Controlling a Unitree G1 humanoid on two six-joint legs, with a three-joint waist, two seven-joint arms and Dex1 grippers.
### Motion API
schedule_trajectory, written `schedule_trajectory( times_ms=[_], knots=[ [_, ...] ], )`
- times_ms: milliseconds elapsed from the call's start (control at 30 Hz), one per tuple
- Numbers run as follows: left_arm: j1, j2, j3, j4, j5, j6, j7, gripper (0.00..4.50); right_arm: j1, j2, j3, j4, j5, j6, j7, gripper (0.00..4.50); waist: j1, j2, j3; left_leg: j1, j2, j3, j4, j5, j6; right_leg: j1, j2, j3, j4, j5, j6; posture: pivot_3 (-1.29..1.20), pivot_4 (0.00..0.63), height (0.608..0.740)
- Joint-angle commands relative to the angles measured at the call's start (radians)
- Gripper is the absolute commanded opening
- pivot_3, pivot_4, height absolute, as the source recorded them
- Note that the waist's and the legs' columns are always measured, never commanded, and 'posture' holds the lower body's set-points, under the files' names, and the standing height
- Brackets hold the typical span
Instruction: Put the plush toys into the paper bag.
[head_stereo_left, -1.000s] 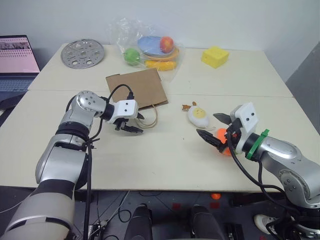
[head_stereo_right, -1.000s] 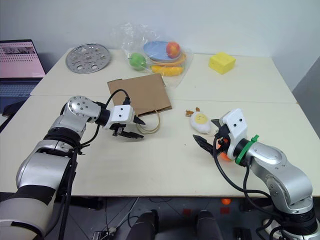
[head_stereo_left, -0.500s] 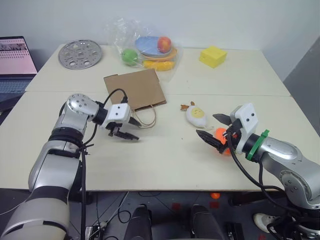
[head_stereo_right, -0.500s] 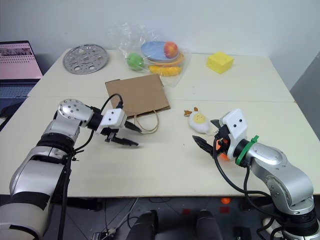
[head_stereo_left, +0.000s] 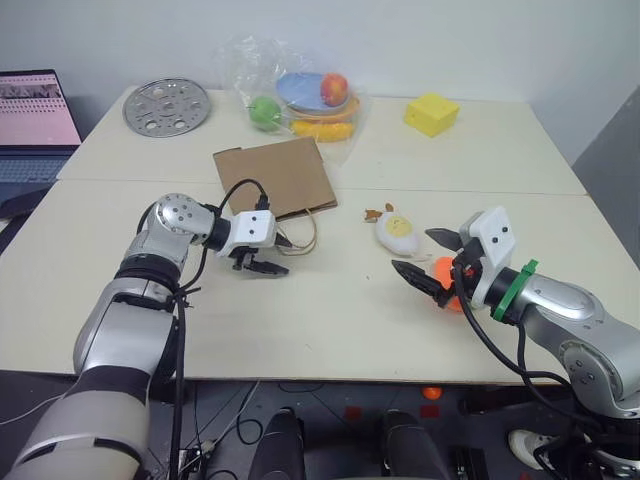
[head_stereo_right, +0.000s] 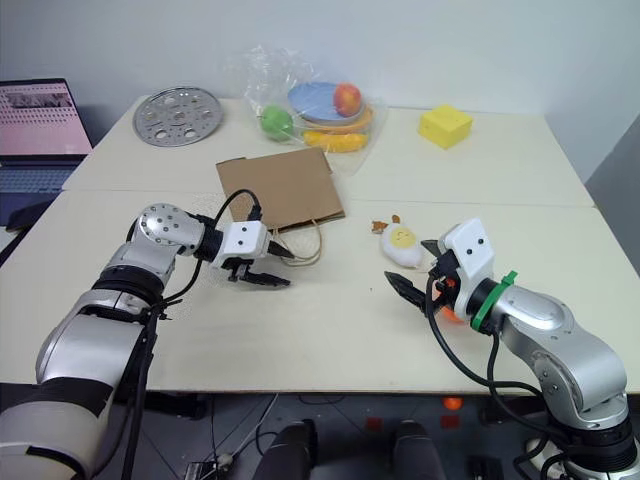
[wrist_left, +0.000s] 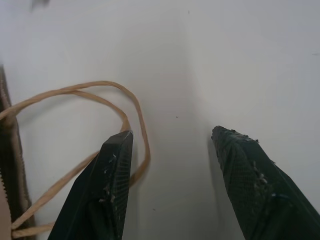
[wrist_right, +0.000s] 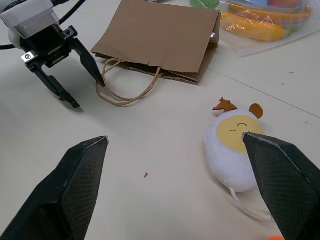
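Observation:
The brown paper bag (head_stereo_left: 275, 177) lies flat on the table, its twisted loop handles (head_stereo_left: 305, 235) pointing toward me. My left gripper (head_stereo_left: 268, 255) hovers low over the table just left of those handles, open and holding nothing. In the left wrist view one finger (wrist_left: 107, 185) lies right beside the handles (wrist_left: 135, 110). The white egg-like plush toy (head_stereo_left: 397, 232) rests right of the bag. My right gripper (head_stereo_left: 415, 250) stands wide open just in front of it, gripping nothing. The orange plush toy (head_stereo_left: 447, 285) lies on the table under that hand, partly hidden.
At the back stand a clear plastic bag of fruit and plates (head_stereo_left: 300, 100), a yellow wedge block (head_stereo_left: 431, 113) and a perforated metal disc (head_stereo_left: 166, 107). A laptop (head_stereo_left: 35, 120) sits off the table's left side.
The camera swayed left and back. My left gripper edged slightly nearer the bag's handles in the last half second. The right gripper and both toys kept still.

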Motion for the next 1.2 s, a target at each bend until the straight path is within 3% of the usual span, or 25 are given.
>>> schedule_trajectory(
  times_ms=[33, 200, 300, 400, 633, 733, 833, 967, 1200],
  knots=[
    [-0.040, -0.003, -0.027, 0.027, 0.069, -0.028, 0.095, 2.72, -0.003, -0.006, -0.031, -0.050, 0.018, 0.002, -0.005, 4.50, 0.000, 0.000, 0.000, 0.000, 0.000, 0.000, 0.000, 0.000, 0.000, 0.000, 0.000, 0.000, 0.000, 0.000, 0.000, 0.00, 0.150, 0.740],
    [-0.071, -0.008, -0.083, 0.066, 0.168, -0.011, 0.197, 2.72, 0.002, -0.003, -0.036, -0.059, 0.018, 0.011, -0.012, 4.50, 0.001, 0.000, 0.000, 0.000, 0.000, 0.000, 0.000, 0.000, 0.000, 0.000, 0.000, 0.000, 0.000, 0.000, 0.001, 0.00, 0.150, 0.740],
    [-0.082, -0.008, -0.095, 0.079, 0.186, 0.002, 0.170, 2.72, 0.007, -0.002, -0.043, -0.065, 0.020, 0.015, -0.016, 4.50, 0.000, 0.000, 0.000, 0.000, 0.000, 0.000, 0.001, 0.000, 0.000, 0.001, 0.000, 0.001, 0.000, 0.001, 0.002, 0.00, 0.150, 0.740],
    [-0.092, -0.010, -0.096, 0.086, 0.189, 0.011, 0.156, 2.14, 0.013, 0.000, -0.049, -0.071, 0.022, 0.018, -0.022, 4.50, 0.000, 0.000, 0.000, 0.000, 0.000, 0.001, 0.002, 0.000, 0.000, 0.001, 0.000, 0.001, 0.000, 0.001, 0.001, 0.00, 0.150, 0.740],
    [-0.095, -0.010, -0.094, 0.089, 0.194, 0.015, 0.140, 0.10, 0.017, 0.002, -0.055, -0.077, 0.026, 0.023, -0.029, 4.50, 0.000, 0.000, 0.000, 0.000, 0.000, 0.001, 0.002, 0.000, 0.000, 0.001, 0.000, 0.001, 0.000, 0.001, 0.001, 0.00, 0.150, 0.740],
    [-0.093, -0.014, -0.079, 0.088, 0.179, 0.006, 0.123, 0.04, 0.016, 0.004, -0.056, -0.077, 0.025, 0.024, -0.029, 4.50, 0.000, 0.000, 0.000, 0.000, 0.000, 0.001, 0.002, 0.000, 0.000, 0.001, 0.000, 0.001, 0.000, 0.001, 0.002, 0.00, 0.150, 0.740],
    [-0.096, -0.036, -0.005, 0.072, 0.076, 0.031, -0.005, 0.04, 0.019, 0.002, -0.058, -0.076, 0.024, 0.024, -0.026, 4.50, 0.000, 0.000, 0.000, 0.000, 0.000, 0.001, 0.001, 0.000, 0.000, 0.001, 0.000, 0.001, 0.000, 0.001, 0.001, 0.00, 0.150, 0.740],
    [-0.138, -0.067, 0.134, 0.010, -0.136, 0.211, -0.224, 0.04, 0.024, -0.006, -0.058, -0.071, 0.021, 0.022, -0.017, 4.50, 0.001, 0.000, 0.000, -0.001, 0.000, 0.000, 0.001, 0.000, 0.000, 0.000, 0.000, 0.000, 0.000, 0.001, 0.001, 0.00, 0.150, 0.740],
    [-0.153, -0.037, 0.184, -0.191, -0.330, 0.561, -0.232, 0.04, 0.014, -0.002, -0.035, -0.056, 0.013, 0.011, -0.008, 4.50, -0.003, 0.000, 0.000, -0.001, 0.000, -0.001, 0.001, 0.000, 0.000, 0.000, 0.000, 0.000, 0.000, 0.001, 0.001, 0.00, 0.150, 0.740]
  ],
)
